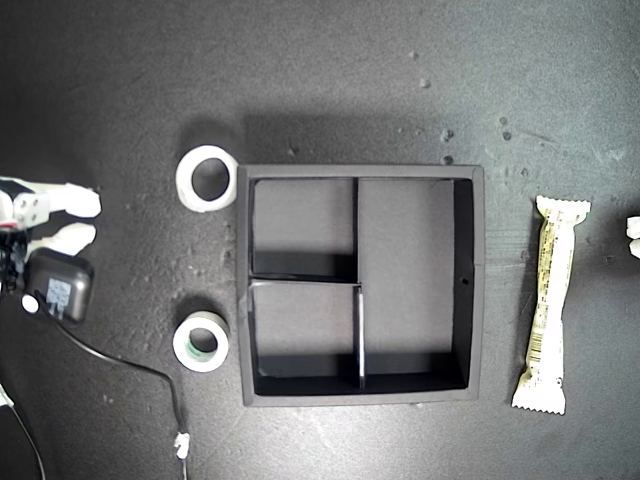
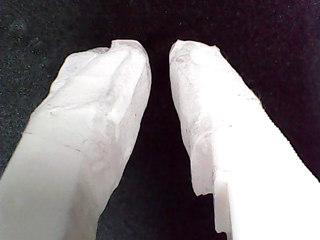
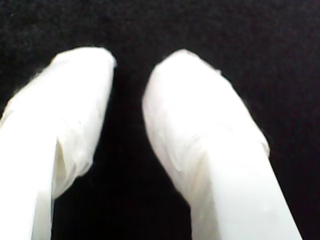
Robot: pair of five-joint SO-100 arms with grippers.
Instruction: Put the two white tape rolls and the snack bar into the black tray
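The black tray sits mid-table in the exterior view, and all its compartments are bare. The wider white tape roll lies just off the tray's upper left corner. The smaller roll, with a greenish core, lies off its lower left. The snack bar lies lengthwise to the tray's right. My first gripper and my second gripper each stand slightly open over bare black table, holding nothing. An arm's white fingers show at the exterior view's left edge. A white tip shows at the right edge.
A small black box lies beside the arm at the exterior view's left. Its thin cable trails across the table to a white plug below the smaller roll. The table is matte black with pale specks.
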